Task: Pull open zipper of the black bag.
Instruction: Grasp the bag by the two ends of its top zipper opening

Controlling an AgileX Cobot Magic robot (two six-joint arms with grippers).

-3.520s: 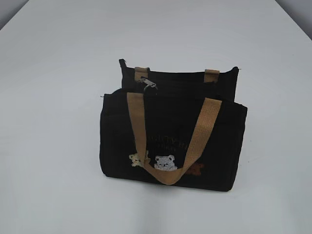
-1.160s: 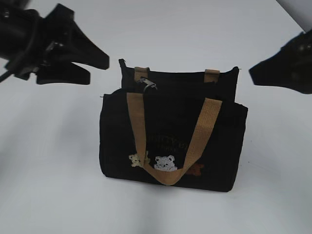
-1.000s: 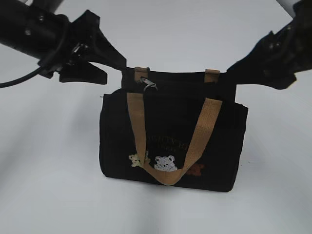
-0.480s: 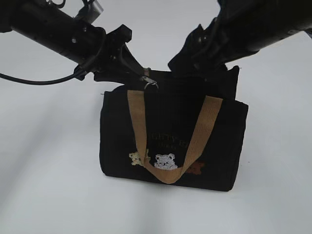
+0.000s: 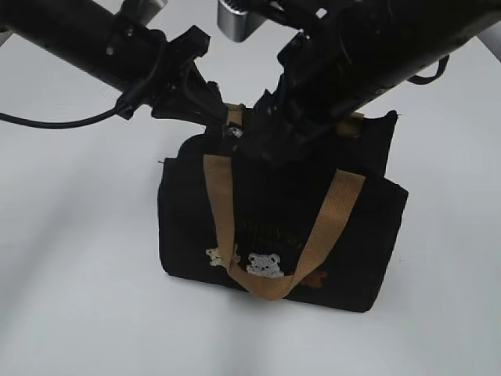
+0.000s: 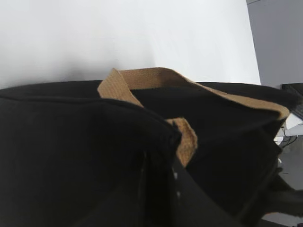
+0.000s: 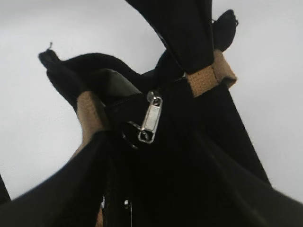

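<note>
Exterior view, starting at the left: what is the left gripper (image 5: 205, 110) doing? asks Mia.

Jon: It sits at the far left corner of the black bag (image 5: 352, 235), up against the top edge. Its claw is pinched on the fabric, not only resting there. The left wrist view shows just black cloth and a tan handle (image 6: 142, 80) close up.

Mia: And the zipper (image 7: 151, 118)?

Jon: A small shiny silver pull tab at the left end of the bag's top, seen best in the right wrist view. It lies flat on the black track beside a handle root.

Mia: The right gripper (image 5: 262, 141)?

Jon: It hangs over that tab from the right with its claw apart, one finger either side and nothing clamped.

Mia: How would you do it well?

Jon: Close squarely on the tab, not on the cloth. Keep the left corner pinned. Then draw along the track towards the right. I judge the soft bag would drag across the table (image 5: 70, 258) otherwise.

Mia: Its looks?

Jon: Boxy black fabric, with small bears (image 5: 264, 264) stitched on the near face.
</note>
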